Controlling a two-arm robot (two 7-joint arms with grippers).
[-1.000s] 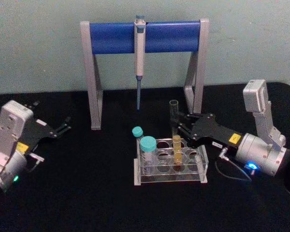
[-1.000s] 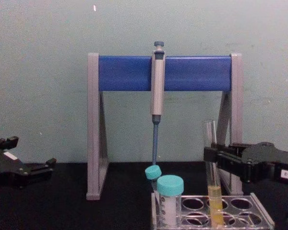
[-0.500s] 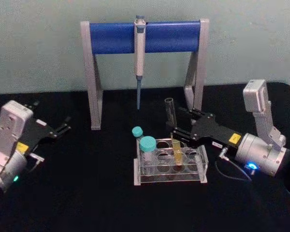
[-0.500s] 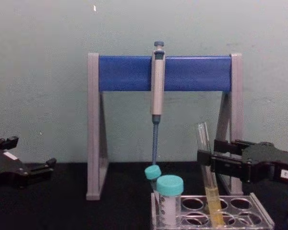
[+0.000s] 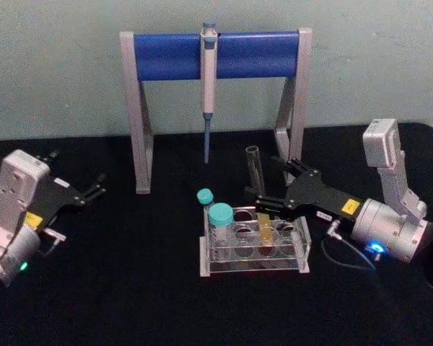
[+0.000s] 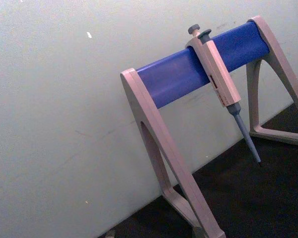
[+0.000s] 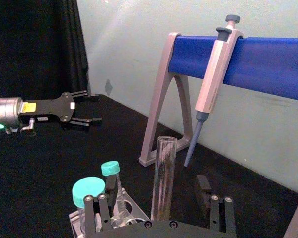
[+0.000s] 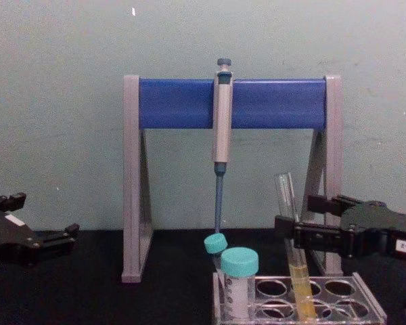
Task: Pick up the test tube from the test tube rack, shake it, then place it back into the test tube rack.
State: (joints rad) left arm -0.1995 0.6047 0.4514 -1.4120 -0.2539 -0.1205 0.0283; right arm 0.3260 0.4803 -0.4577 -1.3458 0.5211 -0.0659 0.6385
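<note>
The test tube [image 5: 257, 184] stands in the test tube rack [image 5: 254, 262], leaning a little to the left, with yellow liquid at its bottom. My right gripper [image 5: 268, 184] is open around the tube's clear upper part, one finger on each side and neither touching the glass. In the right wrist view the tube [image 7: 164, 178] rises midway between the two wide-spread fingers [image 7: 97, 210]. The chest view shows the tube [image 8: 289, 223] in the rack [image 8: 365, 308] with the right gripper [image 8: 295, 215] around it. My left gripper [image 5: 99, 185] rests open at the far left of the table.
Two teal-capped vials [image 5: 219, 216] [image 5: 205, 196] stand in the rack's left holes. Behind the rack is the grey-and-blue pipette stand [image 5: 215, 54] with a pipette [image 5: 208, 86] hanging from it, its tip close to the tube's top. Black table stretches in front.
The right gripper has spread its fingers, letting go of the tube. The tube now leans left on its own. The left arm has not moved.
</note>
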